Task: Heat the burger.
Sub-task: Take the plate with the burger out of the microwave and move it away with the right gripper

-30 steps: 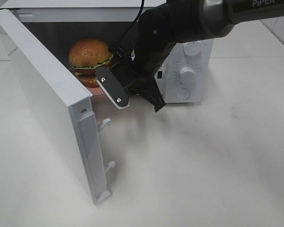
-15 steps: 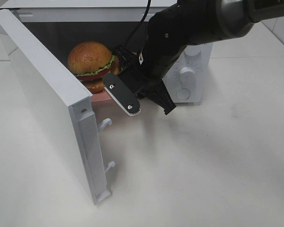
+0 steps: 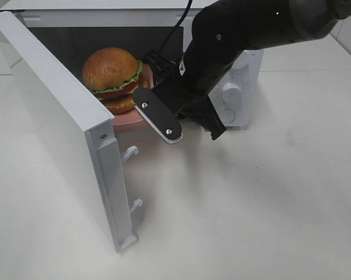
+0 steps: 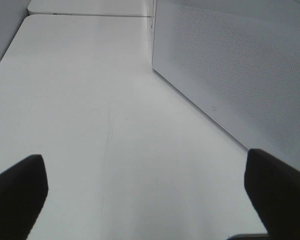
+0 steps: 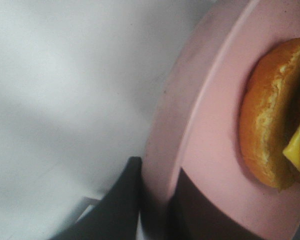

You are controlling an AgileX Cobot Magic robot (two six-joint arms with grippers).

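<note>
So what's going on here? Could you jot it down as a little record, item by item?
Setting: white microwave on a white table
Access: door swung wide open
Food: burger on a pink plate, in the cavity near the front
Right arm: right gripper closed on the pink plate's rim
Left arm: left gripper open, empty, over the table beside the door
Remaining: door not yet shut
</note>
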